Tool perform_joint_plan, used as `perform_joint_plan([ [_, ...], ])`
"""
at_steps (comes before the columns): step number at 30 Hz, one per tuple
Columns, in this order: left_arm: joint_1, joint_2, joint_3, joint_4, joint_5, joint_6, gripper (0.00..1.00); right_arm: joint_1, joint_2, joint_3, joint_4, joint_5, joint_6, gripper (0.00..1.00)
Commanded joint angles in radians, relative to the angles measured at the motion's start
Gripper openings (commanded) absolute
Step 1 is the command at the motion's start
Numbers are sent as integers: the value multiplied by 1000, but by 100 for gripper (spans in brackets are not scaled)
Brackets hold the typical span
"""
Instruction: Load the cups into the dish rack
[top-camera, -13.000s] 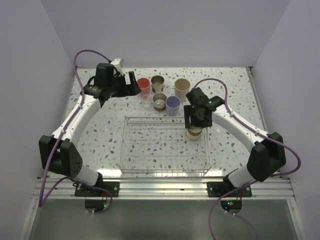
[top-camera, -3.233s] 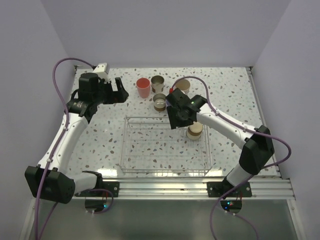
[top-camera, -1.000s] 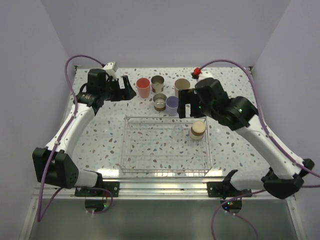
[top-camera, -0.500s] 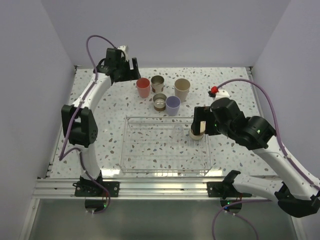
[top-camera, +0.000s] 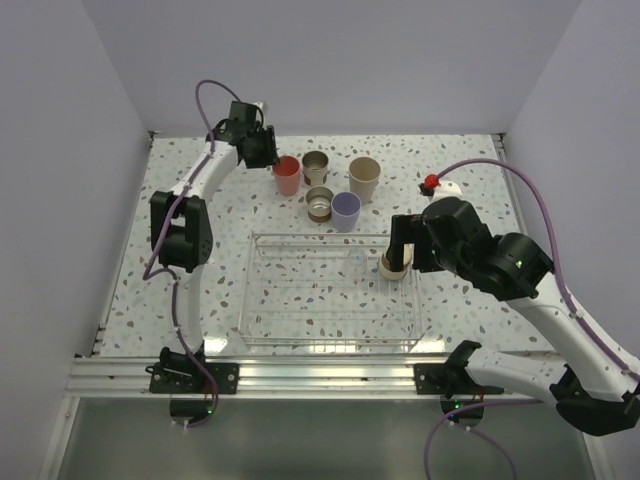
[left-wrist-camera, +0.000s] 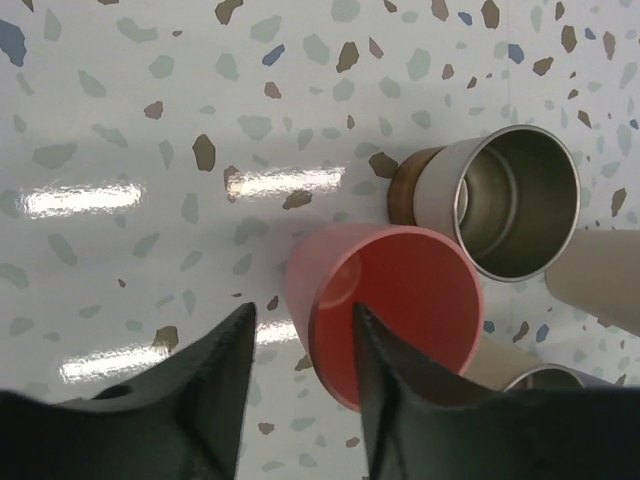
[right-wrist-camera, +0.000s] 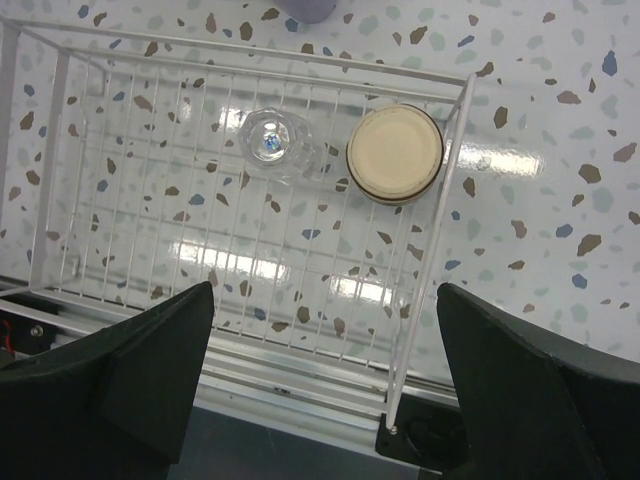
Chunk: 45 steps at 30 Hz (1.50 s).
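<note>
At the back of the table stand a red-pink cup (top-camera: 287, 175), two steel cups (top-camera: 316, 166) (top-camera: 320, 204), a lavender cup (top-camera: 346, 211) and a beige cup (top-camera: 364, 178). My left gripper (top-camera: 268, 153) reaches the red-pink cup (left-wrist-camera: 400, 310) from its left. One finger (left-wrist-camera: 400, 400) is inside it and the other (left-wrist-camera: 210, 390) outside, with a slit of table showing beside the wall. The dish rack (top-camera: 247, 290) holds an upturned cream cup (right-wrist-camera: 395, 155) and a clear cup (right-wrist-camera: 272, 140). Above the rack's far right corner hangs my right gripper (top-camera: 400, 241), open and holding nothing.
An aluminium rail (top-camera: 320, 372) runs along the near edge below the rack. Walls close in the table on the left, right and back. Purple cables loop above both arms. Bare speckled tabletop (top-camera: 470, 200) lies right of the rack.
My left gripper swung to the back and came down over the red-pink cup's left wall, its jaws narrowing. My right gripper rose to above the rack's right end.
</note>
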Motion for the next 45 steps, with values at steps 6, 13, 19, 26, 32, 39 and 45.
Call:
perform_joint_plan([
  [6, 0, 63, 68, 14, 2, -4, 2, 3, 18, 53, -26, 40, -6, 96],
  [13, 9, 0, 71, -5, -18, -4, 0, 5, 32, 83, -31, 14, -6, 96],
  [19, 17, -207, -44, -11, -67, -43, 0, 5, 18, 60, 26, -95, -38, 96],
  [26, 14, -576, -292, -9, -29, -215, 0, 3, -3, 45, 156, -280, -99, 98],
  [32, 14, -863, -418, -86, -3, -237, 0, 3, -5, -70, 354, -412, -89, 98],
  [39, 12, -1047, -509, -109, 78, -283, 0, 3, -92, -175, 599, -593, 179, 98],
  [45, 14, -1213, -631, 53, 214, -385, 0, 3, -128, -302, 880, -644, 388, 98],
])
